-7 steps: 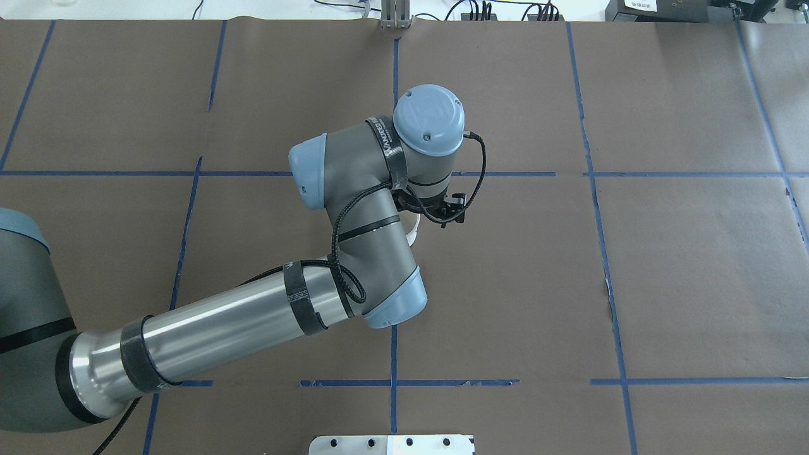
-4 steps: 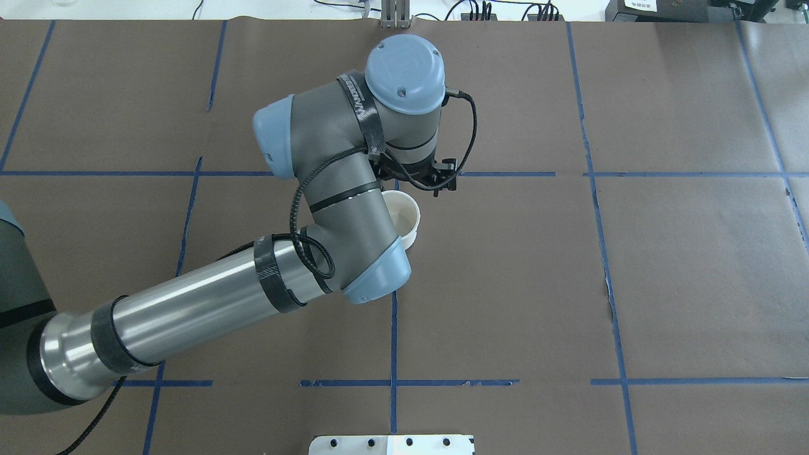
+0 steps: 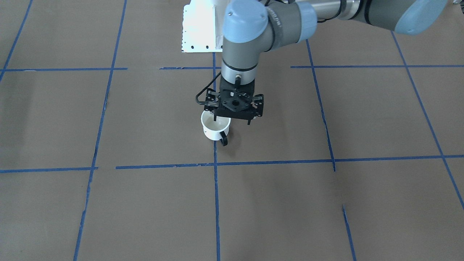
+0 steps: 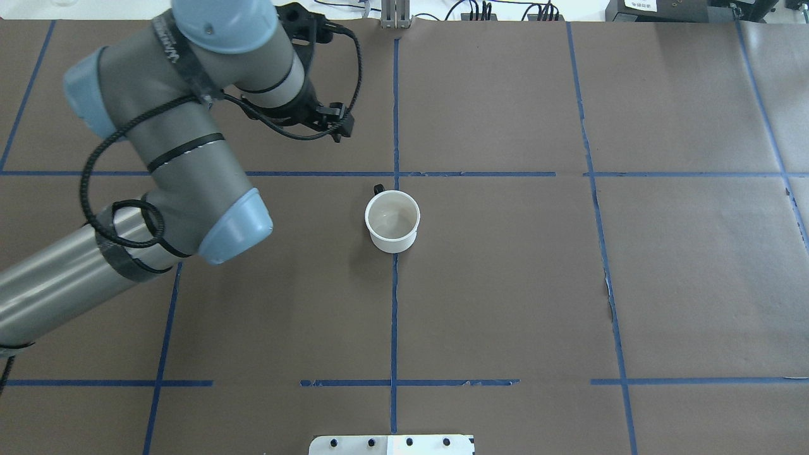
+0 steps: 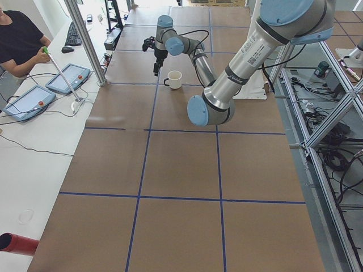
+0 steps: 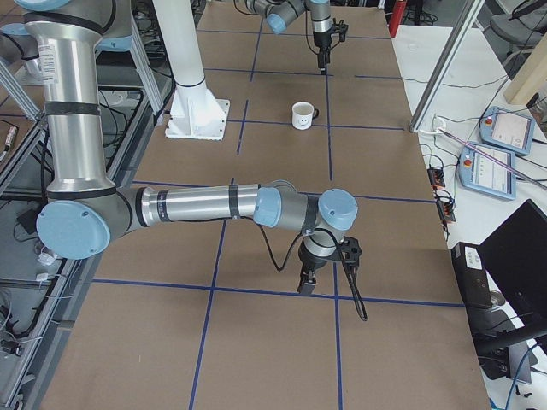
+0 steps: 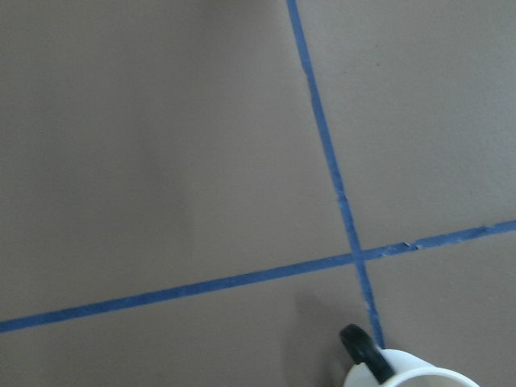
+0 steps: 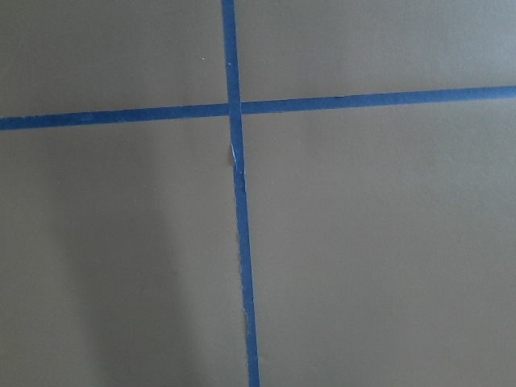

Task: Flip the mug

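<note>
- The left gripper (image 3: 232, 120) is pointed downward with its fingers (image 3: 215, 118) spread wide; nothing is held between them.
- It is raised above the table (image 4: 505, 284) and kept apart from the mug (image 4: 392, 221). In the overhead view it is located to the far left of the mug.
- In the front-facing view one finger is seen in front of the mug's rim, but a clear gap between the two is shown in the overhead view.
- In the left wrist view only the mug's rim and handle are shown, at the lower right edge; the fingers are not shown there.
- The mug is set upright, mouth up, near the table's centre. It is placed on a blue tape line (image 4: 394, 316), just on the near side of a tape crossing.
- Its black handle (image 4: 378, 188) is pointed to the far side and slightly left. A smiley face (image 6: 299, 121) is seen on its wall in the right side view.
- The left arm (image 4: 183, 145) is brought in from the left edge of the overhead view and is bent sharply at the wrist.
- The right gripper (image 6: 305, 289) is pointed downward, well above the table surface at the right end, well apart from the mug. Its fingers are spread wide apart.
- In the right wrist view only brown table surface and a tape crossing are shown.
- The right arm (image 6: 197, 205) is stretched out level over the table.
</note>
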